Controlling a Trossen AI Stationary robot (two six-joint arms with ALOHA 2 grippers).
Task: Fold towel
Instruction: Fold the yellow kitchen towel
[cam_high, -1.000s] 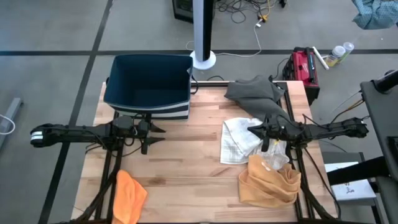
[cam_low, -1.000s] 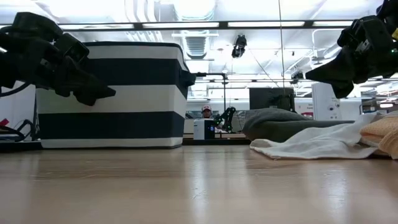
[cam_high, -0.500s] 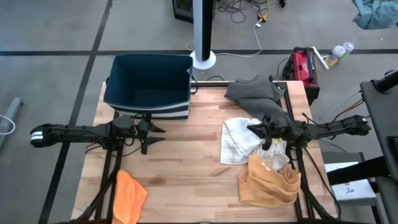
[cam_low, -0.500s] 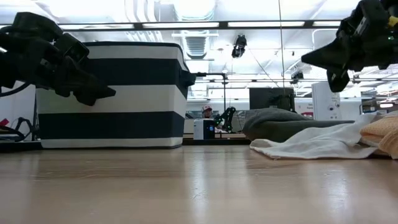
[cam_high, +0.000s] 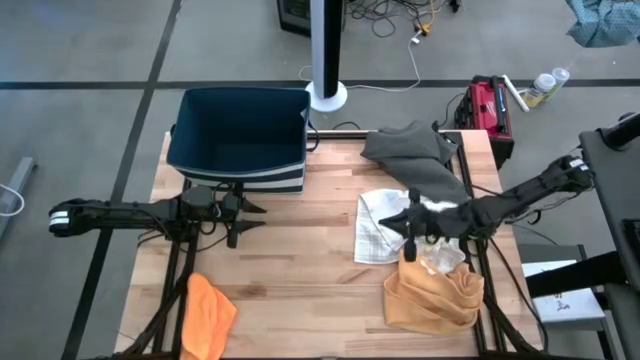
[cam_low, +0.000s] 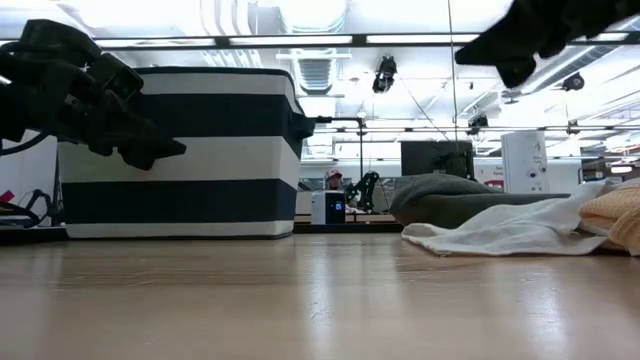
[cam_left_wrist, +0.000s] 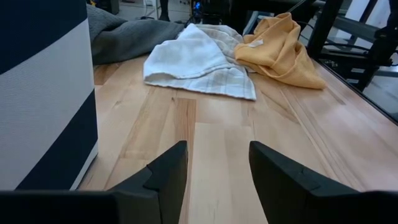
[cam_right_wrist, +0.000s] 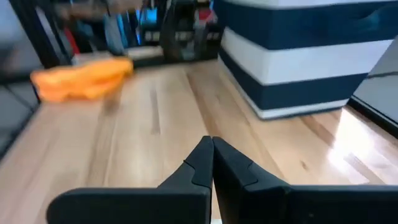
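A white checked towel (cam_high: 380, 228) lies crumpled on the table's right half, also seen from the left wrist (cam_left_wrist: 199, 59) and in the low view (cam_low: 510, 230). My right gripper (cam_high: 392, 222) is shut and hangs in the air above it, touching nothing; it shows at the top of the low view (cam_low: 482, 52), and its fingertips meet in its own wrist view (cam_right_wrist: 211, 158). My left gripper (cam_high: 255, 213) waits open in front of the striped basket, holding nothing (cam_left_wrist: 214, 168).
A navy and white striped basket (cam_high: 240, 140) stands at the far left. A grey cloth (cam_high: 410, 150) lies at the far right, a mustard cloth (cam_high: 432, 292) at the near right and an orange cloth (cam_high: 207, 315) at the near left. Bare wood (cam_high: 300, 260) lies mid-table.
My right gripper has risen well above the table and swung toward the table's left and slightly nearer, over the white towel, rolling a little. It has stayed shut. The towels have not moved.
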